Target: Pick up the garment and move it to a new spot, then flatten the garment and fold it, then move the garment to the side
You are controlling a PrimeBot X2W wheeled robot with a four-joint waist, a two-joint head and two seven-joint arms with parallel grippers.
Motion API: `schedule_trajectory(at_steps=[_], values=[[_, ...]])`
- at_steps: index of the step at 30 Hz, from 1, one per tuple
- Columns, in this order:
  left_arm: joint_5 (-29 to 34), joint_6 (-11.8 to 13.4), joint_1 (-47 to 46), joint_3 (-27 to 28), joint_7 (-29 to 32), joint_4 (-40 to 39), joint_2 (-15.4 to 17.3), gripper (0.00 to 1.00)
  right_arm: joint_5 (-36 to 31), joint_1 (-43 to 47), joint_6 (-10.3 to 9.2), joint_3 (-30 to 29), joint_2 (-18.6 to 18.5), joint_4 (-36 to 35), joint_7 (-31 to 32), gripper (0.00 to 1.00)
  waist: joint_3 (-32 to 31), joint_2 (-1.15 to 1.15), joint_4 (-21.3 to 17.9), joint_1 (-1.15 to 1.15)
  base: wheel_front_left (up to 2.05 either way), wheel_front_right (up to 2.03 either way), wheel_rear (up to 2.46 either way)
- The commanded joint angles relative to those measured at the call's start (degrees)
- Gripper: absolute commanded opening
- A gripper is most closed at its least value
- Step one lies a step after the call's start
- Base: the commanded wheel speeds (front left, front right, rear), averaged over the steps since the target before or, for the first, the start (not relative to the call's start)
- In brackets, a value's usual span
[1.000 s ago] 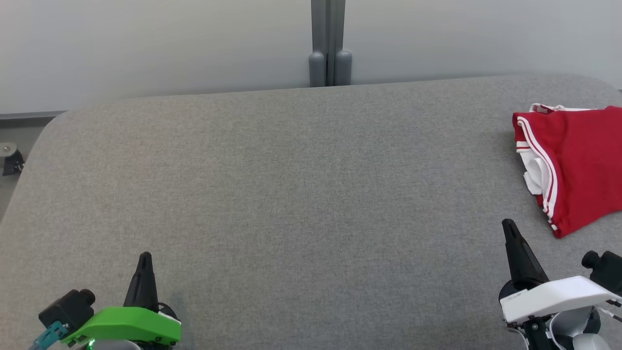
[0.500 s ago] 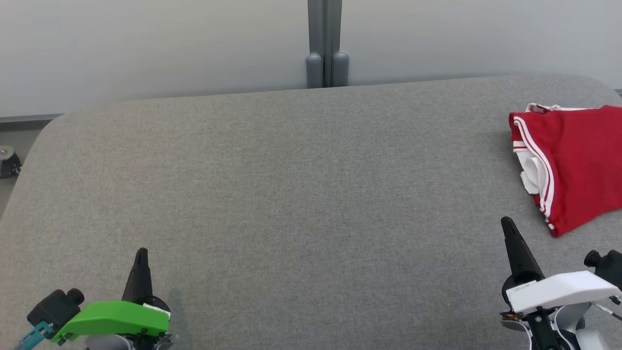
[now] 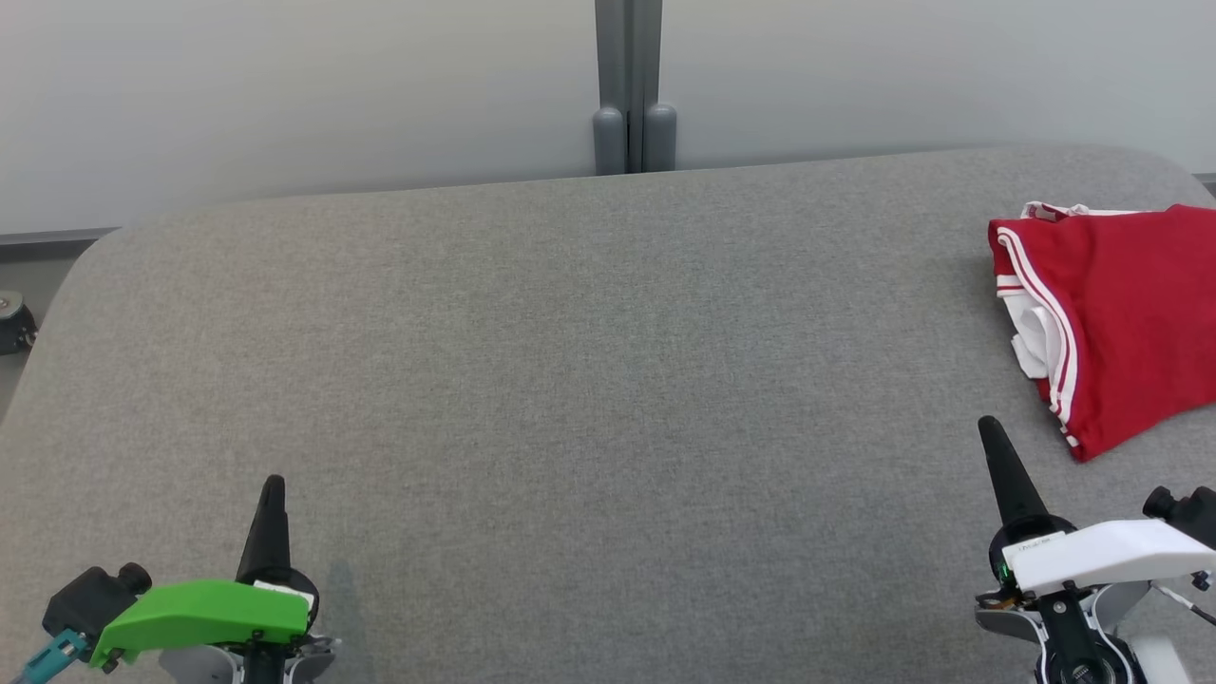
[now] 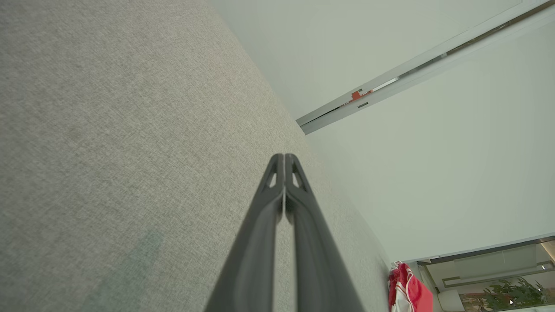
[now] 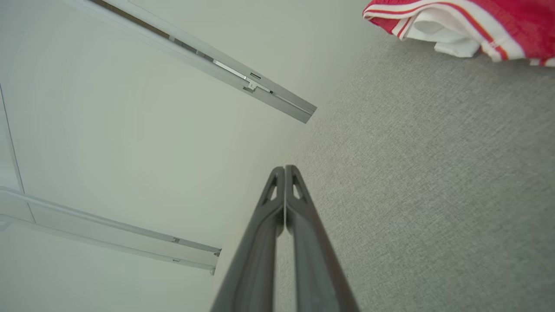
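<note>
The garment [image 3: 1121,313] is red with white stripes and a white inner layer; it lies folded at the right edge of the grey table [image 3: 589,380], partly cut off by the frame. It shows again as the garment [image 5: 468,21] at the top right of the right wrist view and the garment [image 4: 405,288] small at the lower right of the left wrist view. My right gripper [image 3: 988,427] is shut and holds nothing, just left of and nearer than the garment. At the lower left my left gripper [image 3: 274,484] is shut with nothing in it, far from the garment.
A pale wall with a grey vertical post [image 3: 627,85] stands behind the table. The table's rounded far-left corner [image 3: 104,247] drops to the floor, where a small dark fitting [image 3: 11,323] sits.
The whole head picture has shifted slightly, so the camera moved. Both grippers sit a little higher and further out in the view. The garment lies as before.
</note>
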Motion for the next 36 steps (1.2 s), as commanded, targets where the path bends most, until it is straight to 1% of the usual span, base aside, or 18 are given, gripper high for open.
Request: schedule_trajectory(at_steps=[1,21,36], values=[[-1.72,-0.67,-1.57,0.71,0.37,-0.35,0.0,0.0,1.82,-1.16,-0.02,-0.19,-0.32,0.07,0.18,0.0,-0.03,0.0,-0.05,0.0,0.0,0.0,0.0],[-11.74,-2.12,-2.54,2.91,3.16,0.16,-0.88,0.0,12.87,-3.03,-0.01,-0.75,-0.27,3.12,1.42,0.0,-0.31,0.0,-0.63,0.0,0.0,0.0,0.0],[-18.15,-3.15,-3.21,4.37,5.06,0.5,-1.48,0.0,19.89,-4.17,-0.02,-1.16,-0.14,5.13,2.35,0.0,-0.53,0.0,-1.06,0.0,0.0,0.0,0.0]])
